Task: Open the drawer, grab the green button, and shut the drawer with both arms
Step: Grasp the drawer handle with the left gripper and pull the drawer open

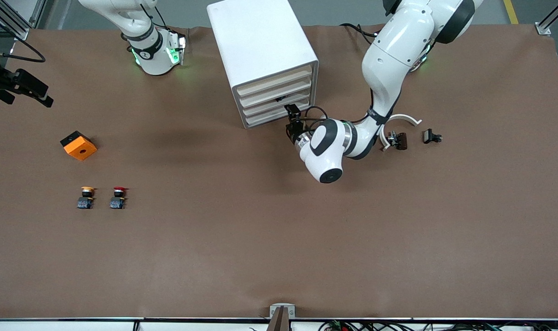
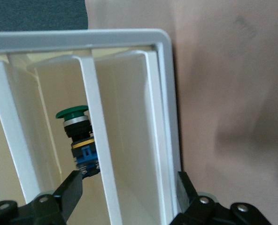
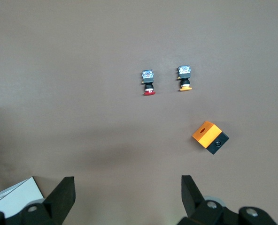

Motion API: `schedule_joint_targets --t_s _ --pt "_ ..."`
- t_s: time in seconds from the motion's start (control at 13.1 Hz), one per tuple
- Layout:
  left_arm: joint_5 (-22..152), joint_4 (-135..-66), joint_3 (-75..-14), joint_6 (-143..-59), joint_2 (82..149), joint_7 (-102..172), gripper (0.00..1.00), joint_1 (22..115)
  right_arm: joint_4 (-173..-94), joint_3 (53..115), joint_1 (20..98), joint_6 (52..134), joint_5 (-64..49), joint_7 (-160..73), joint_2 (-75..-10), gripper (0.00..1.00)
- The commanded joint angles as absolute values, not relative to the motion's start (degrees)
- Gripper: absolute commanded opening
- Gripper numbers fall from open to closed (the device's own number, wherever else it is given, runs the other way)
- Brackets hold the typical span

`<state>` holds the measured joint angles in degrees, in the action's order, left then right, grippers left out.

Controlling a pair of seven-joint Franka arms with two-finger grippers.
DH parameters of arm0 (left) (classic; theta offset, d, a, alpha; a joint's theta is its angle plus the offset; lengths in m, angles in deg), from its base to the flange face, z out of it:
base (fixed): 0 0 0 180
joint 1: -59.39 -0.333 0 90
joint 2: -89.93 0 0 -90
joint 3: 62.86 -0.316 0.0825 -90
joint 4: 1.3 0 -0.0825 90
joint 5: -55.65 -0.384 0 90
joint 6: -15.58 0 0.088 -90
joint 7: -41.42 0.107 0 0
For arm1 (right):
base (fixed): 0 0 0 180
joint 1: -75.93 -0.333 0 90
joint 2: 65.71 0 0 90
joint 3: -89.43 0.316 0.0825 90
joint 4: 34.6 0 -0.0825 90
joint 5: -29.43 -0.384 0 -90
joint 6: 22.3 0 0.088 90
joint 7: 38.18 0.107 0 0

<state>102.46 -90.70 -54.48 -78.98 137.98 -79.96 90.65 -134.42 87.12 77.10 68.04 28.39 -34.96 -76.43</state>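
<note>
Task looks barely begun, going by the cabinet (image 1: 265, 59) as landmark: all four drawer fronts sit flush or nearly so in the front view, so opening isn't clearly done yet. Left pincer (image 1: 293, 120) is right at the cabinet's front, at the lower drawers, its fingers (image 2: 71, 190) spread wide w/ nothing held. Left wrist view shows the button (image 2: 78, 138) w/ green cap lying inside the cabinet, in the drawer (image 2: 59, 140) between two shelf edges, not yet touched. Right pincer (image 3: 127, 197) is up in the air over bare counter (image 1: 260, 239) toward the right arm's end from the cabinet, open wide, empty; that arm waits. Red-capped button (image 1: 118, 197) and yellow-capped button (image 1: 86, 197) lie side by side, well apart from the cabinet & nearer the front camera; orange block (image 1: 78, 145) near them. Left to do, prob.: pull drawer out, take green button, push drawer shut.
</note>
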Motion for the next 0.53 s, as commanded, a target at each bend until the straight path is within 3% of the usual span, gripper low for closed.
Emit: schedule_joint_targets --t_s 0.0,0.15,0.46 --pt "105.3 -90.25 -54.25 -78.29 138.7 -79.87 0.6 91.38 -134.7 87.76 77.69 68.05 28.47 -35.19 -77.49 1.0" --pt "106.71 -90.25 -53.72 -78.29 138.97 -79.87 0.47 91.38 -134.7 87.76 77.6 68.05 29.43 -35.2 -77.4 1.0" --pt "107.33 -90.25 -53.72 -78.29 139.5 -80.05 0.42 92.96 -134.7 87.67 77.34 68.4 29.78 -35.89 -77.4 1.0"
